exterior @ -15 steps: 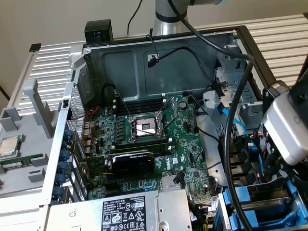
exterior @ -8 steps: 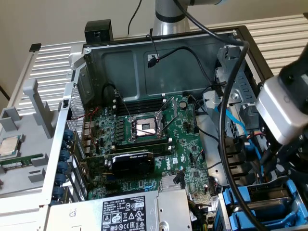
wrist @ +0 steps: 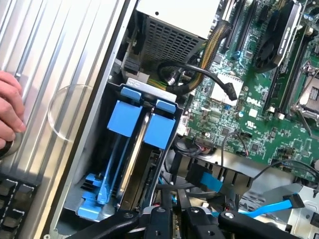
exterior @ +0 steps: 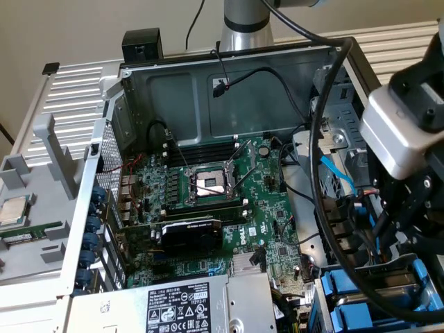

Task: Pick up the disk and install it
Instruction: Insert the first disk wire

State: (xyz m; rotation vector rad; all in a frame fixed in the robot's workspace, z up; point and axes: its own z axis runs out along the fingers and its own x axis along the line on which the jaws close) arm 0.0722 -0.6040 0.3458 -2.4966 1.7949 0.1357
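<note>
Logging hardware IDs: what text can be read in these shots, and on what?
"DELL": white print on the green circuit board.
Label on the power supply box: too small to read.
Strip on the graphics card: too blurred to read.

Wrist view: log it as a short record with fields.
disk: in blue frame, on edge in the bay
hand: close over the bay
person's hand: on the ribbed table
cable: blue, loose beside the bay
board: green, next to the bay
</note>
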